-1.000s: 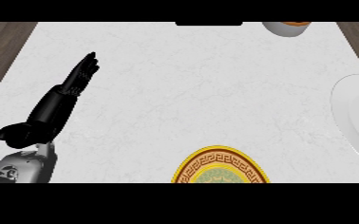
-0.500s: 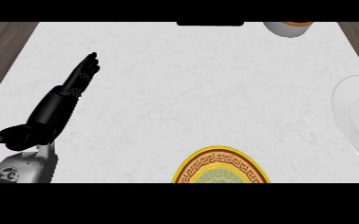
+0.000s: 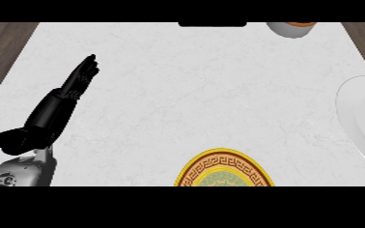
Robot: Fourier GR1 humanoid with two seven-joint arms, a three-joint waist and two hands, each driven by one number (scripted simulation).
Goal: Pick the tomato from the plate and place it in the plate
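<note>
Writing: no brand, label or readable lettering is seen anywhere in the frame.
Counter [image 3: 200,92]: a white, faintly veined, marble-like top is shown filling most of the frame; a dark wood-grain strip is seen at the upper left and upper right corners.
Left hand [image 3: 53,111]: a black, matte hand is seen at the left of the frame on a black forearm entering from the lower left; its fingers are held straight and together, pointed toward the upper right, with nothing grasped.
Right hand: it is not shown in the frame.
Patterned plate [image 3: 191,171]: a round plate is cut by the lower edge at centre right; a yellow rim, a brown band with a key-pattern border and a greenish centre are seen.
White plate [image 3: 351,111]: a plain, smooth white plate is cut by the right edge.
Bowl [image 3: 291,29]: a pale rounded vessel with an orange-brown inside is cut by the top edge, upper right.
Dark object [image 3: 212,24]: a flat black shape is seen at top centre.
Tomato: it cannot be made out on either plate.
</note>
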